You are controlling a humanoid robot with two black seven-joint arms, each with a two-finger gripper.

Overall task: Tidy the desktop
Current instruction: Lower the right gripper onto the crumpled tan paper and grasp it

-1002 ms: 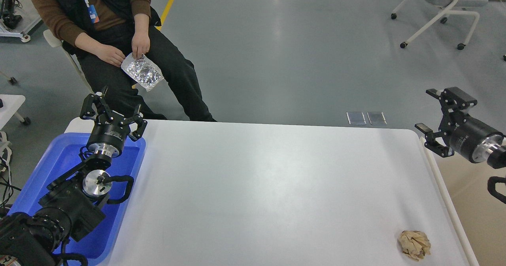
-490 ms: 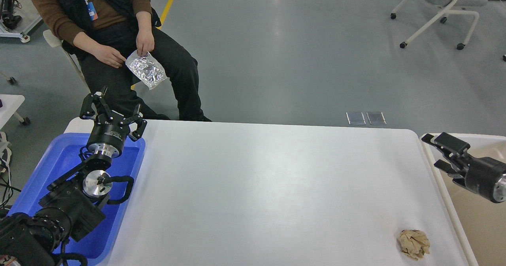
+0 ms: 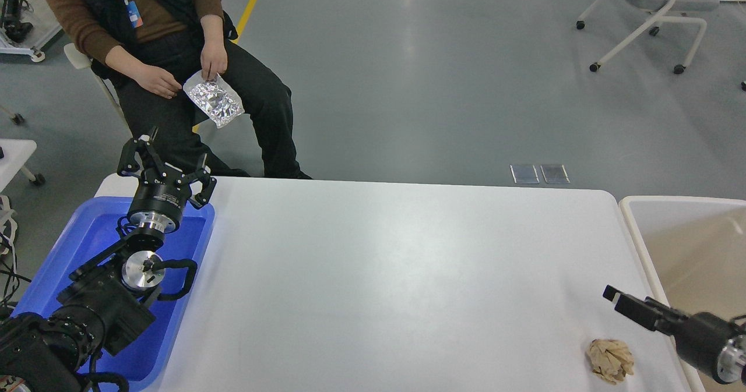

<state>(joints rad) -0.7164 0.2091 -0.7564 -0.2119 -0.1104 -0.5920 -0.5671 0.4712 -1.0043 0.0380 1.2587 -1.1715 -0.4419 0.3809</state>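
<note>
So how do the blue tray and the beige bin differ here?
The blue tray lies on the desktop's left end, with the left pincer above its far edge. The beige bin stands off the right edge, white-rimmed, the right pincer's fingers over the desktop just left of its rim. Both are open-topped; no contents show in either.

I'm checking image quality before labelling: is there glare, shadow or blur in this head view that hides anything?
Head view: soft ceiling-light sheen on the desktop and grey floor, hiding nothing; the crumpled brown paper ball is sharp, with only a faint shadow; the right end effector is dark and seen edge-on, so its fingers merge; the left end effector is crisp.
</note>
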